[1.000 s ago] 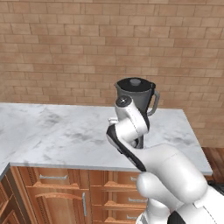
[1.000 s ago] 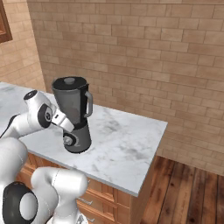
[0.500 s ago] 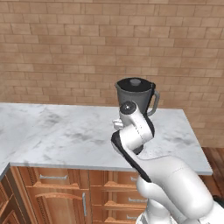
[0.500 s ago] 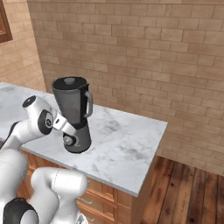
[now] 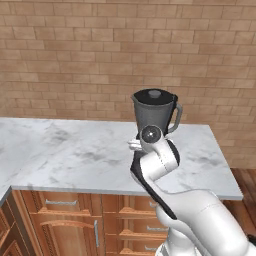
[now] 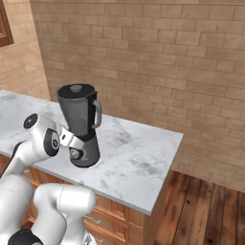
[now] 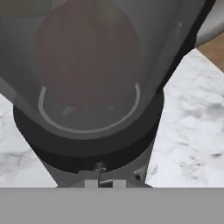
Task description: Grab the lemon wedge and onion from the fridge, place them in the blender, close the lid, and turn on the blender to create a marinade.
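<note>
The blender (image 6: 80, 123) is standing on the marble bench (image 6: 139, 162), lid (image 6: 75, 90) seated on the jug. The gripper (image 6: 75, 152) is pressing against the dark base at the silver knob (image 6: 74, 154), at about 7 o'clock of the jug. Finger spread: cannot tell. In the hand view, the onion (image 7: 87, 57) is showing as a dark-red mass inside the jug.

**Three cameras on one blender**

Both base views look forward and down over the arm, from behind-left and behind-right, sharing the blender (image 5: 154, 116), marble tabletop (image 5: 65, 155) and brick wall (image 5: 75, 55). The hand view sits very near the blender's dark base (image 7: 87, 146), looking down at its jug.
</note>
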Controlling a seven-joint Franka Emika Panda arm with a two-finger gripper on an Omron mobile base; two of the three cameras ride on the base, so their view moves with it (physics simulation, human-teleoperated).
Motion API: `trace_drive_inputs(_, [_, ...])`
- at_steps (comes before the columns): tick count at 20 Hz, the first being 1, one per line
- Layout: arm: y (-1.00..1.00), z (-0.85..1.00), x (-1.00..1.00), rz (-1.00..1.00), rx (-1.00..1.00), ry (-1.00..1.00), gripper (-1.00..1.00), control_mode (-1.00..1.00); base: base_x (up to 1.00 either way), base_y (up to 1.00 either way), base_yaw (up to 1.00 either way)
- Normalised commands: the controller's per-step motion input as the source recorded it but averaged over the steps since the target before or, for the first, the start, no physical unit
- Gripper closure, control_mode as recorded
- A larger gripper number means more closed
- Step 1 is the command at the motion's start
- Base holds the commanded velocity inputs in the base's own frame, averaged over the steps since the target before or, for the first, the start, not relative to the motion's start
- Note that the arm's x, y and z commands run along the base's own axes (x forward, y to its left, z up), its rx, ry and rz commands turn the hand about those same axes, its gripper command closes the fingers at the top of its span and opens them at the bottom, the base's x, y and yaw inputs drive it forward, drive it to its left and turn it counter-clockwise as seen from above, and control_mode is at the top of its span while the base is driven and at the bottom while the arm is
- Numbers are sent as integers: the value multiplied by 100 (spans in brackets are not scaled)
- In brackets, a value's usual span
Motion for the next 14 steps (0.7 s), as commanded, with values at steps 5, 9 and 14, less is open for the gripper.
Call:
trace_drive_inputs(5, [19, 0, 50, 0, 0, 0, 100, -100, 0, 0, 0])
trace_drive_inputs(9, [27, 0, 43, 0, 0, 0, 100, -100, 0, 0, 0])
trace_drive_inputs(14, [28, -13, 33, 0, 0, -1, 100, -100, 0, 0, 0])
